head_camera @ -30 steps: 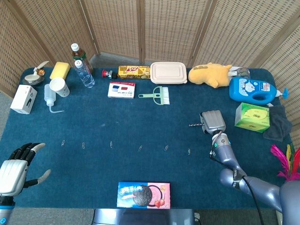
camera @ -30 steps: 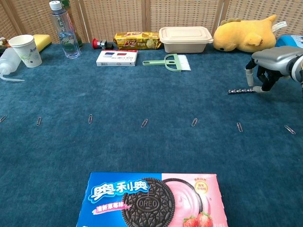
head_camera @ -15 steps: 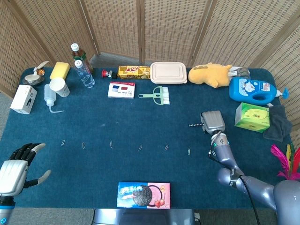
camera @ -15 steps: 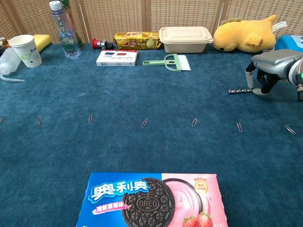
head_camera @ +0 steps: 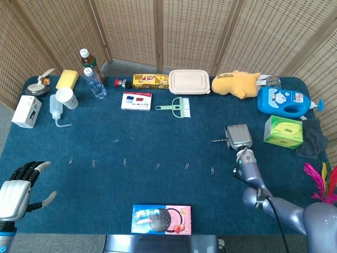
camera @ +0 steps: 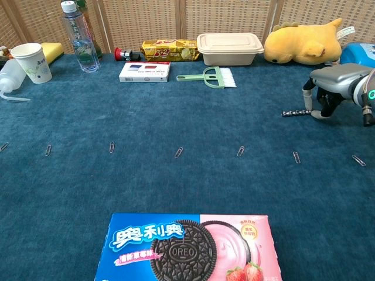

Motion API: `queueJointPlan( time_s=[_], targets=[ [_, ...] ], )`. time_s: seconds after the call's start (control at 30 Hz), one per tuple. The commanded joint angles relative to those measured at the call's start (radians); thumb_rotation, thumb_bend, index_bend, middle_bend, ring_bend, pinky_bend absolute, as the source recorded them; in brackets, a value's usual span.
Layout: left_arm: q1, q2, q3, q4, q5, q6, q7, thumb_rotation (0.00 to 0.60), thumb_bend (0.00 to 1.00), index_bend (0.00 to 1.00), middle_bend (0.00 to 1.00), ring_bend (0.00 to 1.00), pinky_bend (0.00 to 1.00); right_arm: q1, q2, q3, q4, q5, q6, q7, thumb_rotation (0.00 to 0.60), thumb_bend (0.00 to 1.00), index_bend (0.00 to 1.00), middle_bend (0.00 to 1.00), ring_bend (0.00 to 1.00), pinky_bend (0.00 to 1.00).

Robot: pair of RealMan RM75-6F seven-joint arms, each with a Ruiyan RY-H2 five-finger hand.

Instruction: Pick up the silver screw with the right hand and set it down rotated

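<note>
The silver screw [camera: 296, 112] lies flat on the blue cloth, running left to right; the head view shows the screw [head_camera: 218, 140] just left of my right hand [head_camera: 238, 136]. In the chest view my right hand [camera: 329, 85] hovers palm down over the screw's right end. Its thumb is lifted just above that end and a fingertip [camera: 319, 114] reaches the cloth beside it. I see no grip on the screw. My left hand [head_camera: 16, 192] waits at the near left corner, fingers spread and holding nothing.
A row of paper clips [camera: 179, 152] crosses the cloth nearer than the screw. An Oreo box [camera: 184, 249] lies at the front edge. Near the hand are a green tissue box [head_camera: 283, 131], a blue detergent bottle [head_camera: 284, 101] and a yellow plush [camera: 302, 42]. A brush [camera: 208, 76] lies further left.
The right forearm has swung a little, bringing the wrist further into the chest view, and the thumb has come down slightly. The screw stays where it was. The left hand is still.
</note>
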Motion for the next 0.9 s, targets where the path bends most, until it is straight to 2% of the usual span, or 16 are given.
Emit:
queueJointPlan(
  time_s=[0.03, 0.57, 0.9],
  targets=[
    [0.000, -0.001, 0.000, 0.000, -0.001, 0.000, 0.001, 0.459, 0.39, 0.17, 0.20, 0.14, 0.19, 0.002, -0.003, -0.001, 0.006, 0.004, -0.005, -0.006, 0.600, 0.40, 0.49, 0.85, 0.89, 0.81],
    [0.000, -0.004, 0.000, 0.006, -0.001, 0.001, 0.004, 0.459, 0.39, 0.17, 0.20, 0.14, 0.19, 0.012, -0.014, 0.004, 0.036, 0.025, -0.026, -0.027, 0.600, 0.40, 0.52, 0.86, 0.89, 0.81],
    [0.004, -0.005, 0.002, 0.021, -0.006, 0.004, -0.011, 0.459, 0.39, 0.17, 0.20, 0.14, 0.19, 0.037, -0.025, 0.007, 0.046, 0.078, -0.049, -0.081, 0.600, 0.40, 0.55, 0.86, 0.89, 0.80]
  ],
)
